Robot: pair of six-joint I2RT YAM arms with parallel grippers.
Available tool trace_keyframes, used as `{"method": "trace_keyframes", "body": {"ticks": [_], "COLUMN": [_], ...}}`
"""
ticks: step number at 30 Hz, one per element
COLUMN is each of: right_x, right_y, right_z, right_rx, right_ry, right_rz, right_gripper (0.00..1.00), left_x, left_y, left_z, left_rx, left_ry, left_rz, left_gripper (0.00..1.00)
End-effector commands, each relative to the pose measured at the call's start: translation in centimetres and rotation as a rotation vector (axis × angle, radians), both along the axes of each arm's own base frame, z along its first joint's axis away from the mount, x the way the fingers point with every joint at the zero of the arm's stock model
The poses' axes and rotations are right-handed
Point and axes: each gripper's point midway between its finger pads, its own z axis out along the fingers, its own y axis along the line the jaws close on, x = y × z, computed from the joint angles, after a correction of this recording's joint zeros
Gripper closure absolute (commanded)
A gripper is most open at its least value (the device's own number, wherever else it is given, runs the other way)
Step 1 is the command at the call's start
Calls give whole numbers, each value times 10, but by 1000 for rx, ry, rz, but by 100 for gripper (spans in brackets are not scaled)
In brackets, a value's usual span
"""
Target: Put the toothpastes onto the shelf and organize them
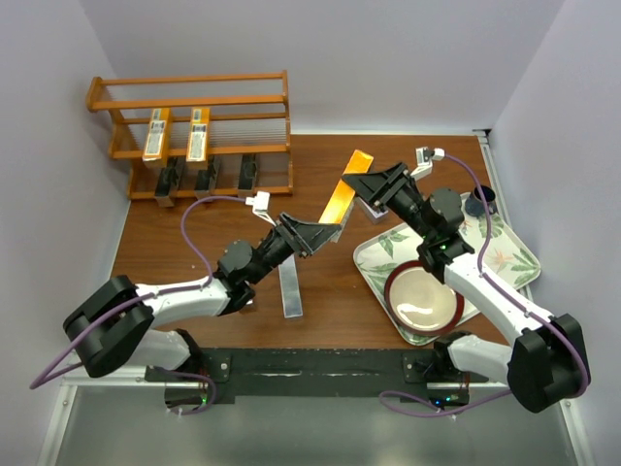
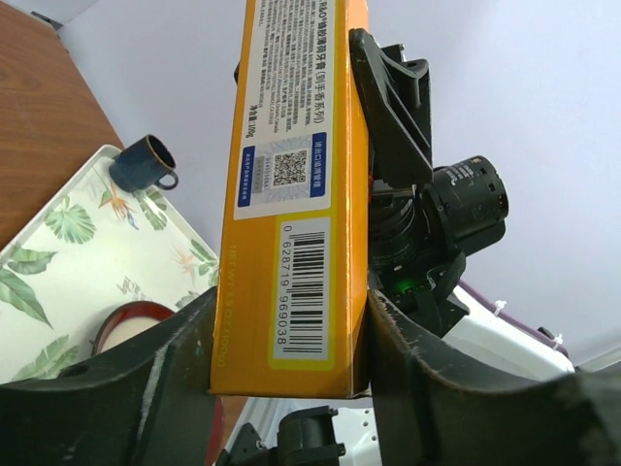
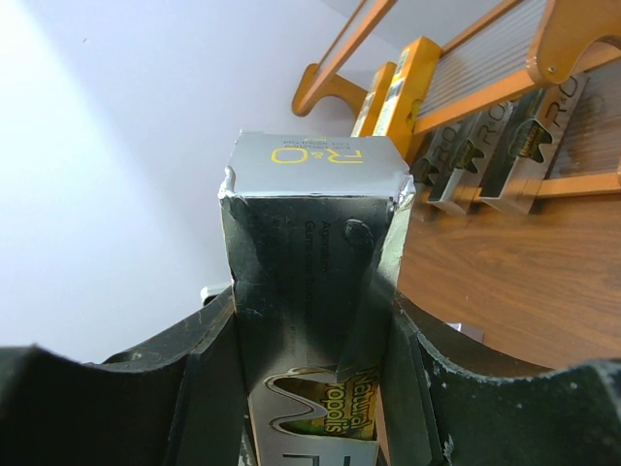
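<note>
Jaws of left gripper (image 2: 291, 311) grip orange carton (image 2: 291, 146) near its end. Right gripper (image 3: 312, 301) clamps same carton (image 3: 310, 223), far end dented. Judged light, crushable: hold broad faces gently.

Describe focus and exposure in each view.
Left wrist: the barcode on the orange carton is sharp, the fingers nearly black. Right wrist: the wall is washed out white, the carton's silver side dark below its bright end flap. Top external: even light, faint shadows.
</note>
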Motion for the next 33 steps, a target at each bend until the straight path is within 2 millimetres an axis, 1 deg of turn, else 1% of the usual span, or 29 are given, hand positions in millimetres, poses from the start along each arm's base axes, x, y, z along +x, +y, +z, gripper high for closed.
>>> {"method": "trace_keyframes", "body": {"ticks": [1,2,3,6,7,9,10,11,12,13,14,15,16,17,18,19,20,21,22,23,25,26,27,28,29,30,31,32,33], "right_x": [-5,-5,-5,-7,-8,-9,-9,-10,-9,-10,-10,-9,-9,-9,-8,-9,-9,-10,-10,-13,-14,-16,-18,-15,-15,-17,-13,-14,-16], "right_y": [2,1,2,3,4,5,5,5,5,5,5,4,3,2,0,-2,-3,-5,-6,-8,-12,-15,-17,-22,-26,-32,-40,-44,-49], "right_z": [12,12,10,7,5,1,0,-3,-5,-7,-8,-13,-12,-15,-20,-20,-21,-25,-27,-25,-26,-23,-27,-28,-30,-32,-35,-37,-35], "right_rx": [25,25,21,5,-7,-23,-39,-50,-64,-76,-96,-116,-137,-155,-174,-191,-203,-221,-246,-257,-307,-325,-354,-402,-433,-473,-527,-552,-569], "right_ry": [-59,-59,-57,-63,-68,-64,-73,-72,-60,-60,-70,-50,-66,-59,-40,-52,-50,-36,-46,-56,-69,-83,-70,-90,-94,-85,-103,-104,-114], "right_rz": [22,22,23,34,41,48,50,53,53,53,50,47,41,36,23,17,10,4,1,-1,-14,-20,-23,-50,-62,-80,-120,-133,-148], "right_gripper": [59,59,58,47,39,30,22,19,16,11,9,8,6,5,4,3,3,1,1,1,1,1,1,1,1,1,1,1,1], "left_x": [-11,-11,-10,-10,-10,-8,-9,-2,0,1,7,13,14,19,24,26,31,33,35,39,42,42,47,49,49,54,57,61,62], "left_y": [4,5,6,12,15,17,19,21,22,26,26,30,35,38,44,50,57,62,69,80,95,103,115,122,131,140,144,153,158], "left_z": [45,44,42,41,43,39,41,32,31,33,16,16,17,-1,0,1,-15,-15,-15,-30,-32,-42,-41,-43,-51,-42,-43,-32,-33], "left_rx": [-129,-130,-125,-121,-122,-86,-75,-21,5,27,122,153,180,282,315,347,448,482,514,607,672,750,785,827,912,938,981,1028,1088], "left_ry": [-86,-85,-81,-84,-91,-96,-110,-106,-109,-119,-110,-108,-112,-102,-99,-105,-94,-94,-91,-77,-74,-74,-66,-64,-70,-67,-66,-73,-69], "left_rz": [-26,-19,-14,12,20,44,50,95,113,135,163,204,230,253,296,320,357,381,407,448,507,520,579,608,625,685,703,751,760], "left_gripper": [53,59,62,68,69,70,70,70,70,70,71,71,71,72,72,72,72,72,72,73,73,73,73,73,73,73,73,73,73]}}
